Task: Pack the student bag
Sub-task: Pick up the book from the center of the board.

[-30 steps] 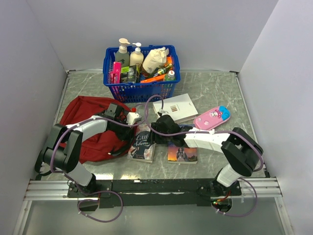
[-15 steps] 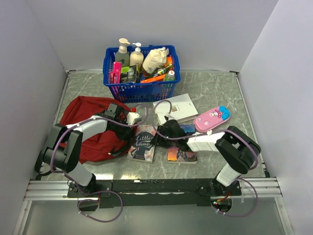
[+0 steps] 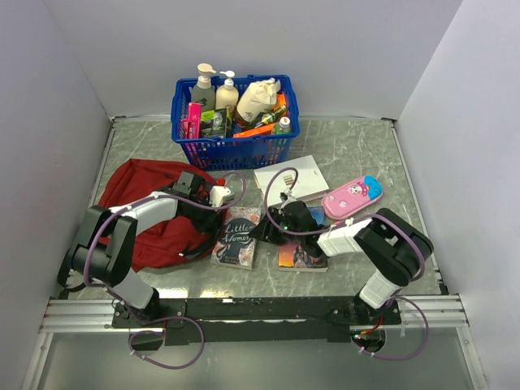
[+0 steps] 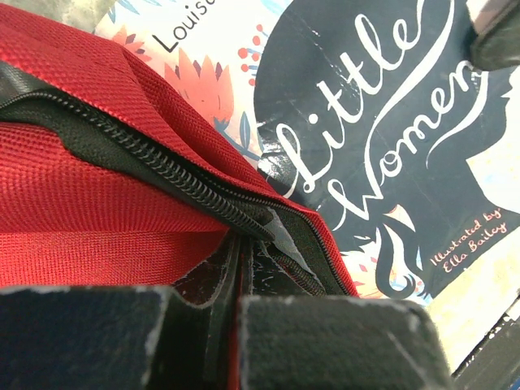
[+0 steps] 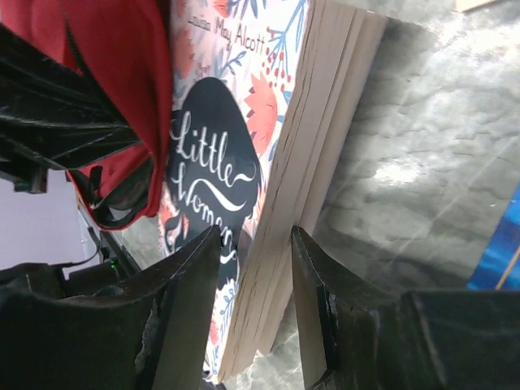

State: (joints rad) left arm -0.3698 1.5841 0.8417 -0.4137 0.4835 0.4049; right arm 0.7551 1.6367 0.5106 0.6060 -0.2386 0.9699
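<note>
— So, what are the hands doing?
— The left gripper (image 4: 221, 310) is clamped on the zip edge of the student bag (image 3: 142, 195), which lies at the left of the table with its edge lapping over the Little Women book (image 5: 213, 175). The right gripper (image 5: 256, 244) straddles that book's page edge; whether it's pinching yet, I can't tell.
— Anything packed?
— Nothing I can see inside. That book, a paperback (image 3: 304, 257), a white book (image 3: 294, 175) and a pink pencil case (image 3: 352, 195) all lie outside. Barely begun, I'd say.
</note>
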